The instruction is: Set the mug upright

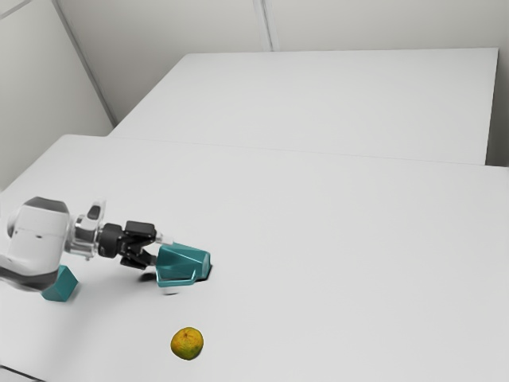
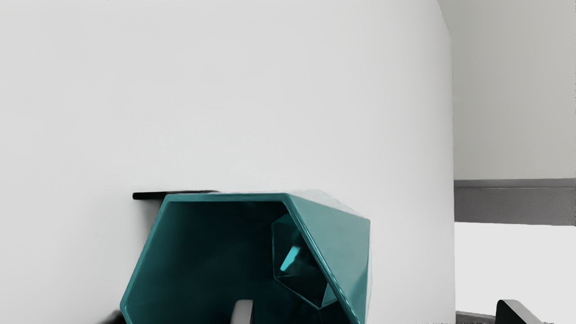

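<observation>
Overall, white worktop (image 1: 318, 239); above it, end effector (image 1: 159, 249), empty, fingers spread wide; just beside, teal mug (image 1: 183, 261) on its side, mouth toward the fingers; at the exterior view's left, teal block (image 1: 60, 287), partly behind the arm; near, yellow-orange fruit (image 1: 188, 344).

The teal mug (image 2: 335, 238) lies sideways, its dark inside showing
</observation>
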You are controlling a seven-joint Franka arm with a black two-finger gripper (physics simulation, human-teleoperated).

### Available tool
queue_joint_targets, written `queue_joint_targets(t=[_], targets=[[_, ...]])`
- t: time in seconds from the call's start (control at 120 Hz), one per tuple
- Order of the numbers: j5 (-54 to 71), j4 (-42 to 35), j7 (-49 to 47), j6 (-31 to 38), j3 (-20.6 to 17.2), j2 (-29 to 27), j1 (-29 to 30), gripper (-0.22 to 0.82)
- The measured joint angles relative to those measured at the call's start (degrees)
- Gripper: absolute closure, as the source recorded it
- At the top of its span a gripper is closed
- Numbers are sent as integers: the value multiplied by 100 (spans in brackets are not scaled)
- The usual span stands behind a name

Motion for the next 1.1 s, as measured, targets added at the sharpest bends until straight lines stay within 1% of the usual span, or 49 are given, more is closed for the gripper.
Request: queue_joint_targets(t=[0.258,0.308,0.375,0.642,0.75,0.833,0.942,1.1], targets=[[-13,35,42,-107,-10,162,-123,2],[-23,36,49,-129,-19,174,-122,4],[-35,36,57,-166,-23,177,-130,11],[-51,36,78,-247,-34,140,-152,51],[-52,36,79,-261,-35,135,-153,63],[-53,36,75,-267,-35,134,-150,69],[-56,36,69,-270,-35,115,-156,73],[-54,36,56,-292,-52,-43,-192,75]])
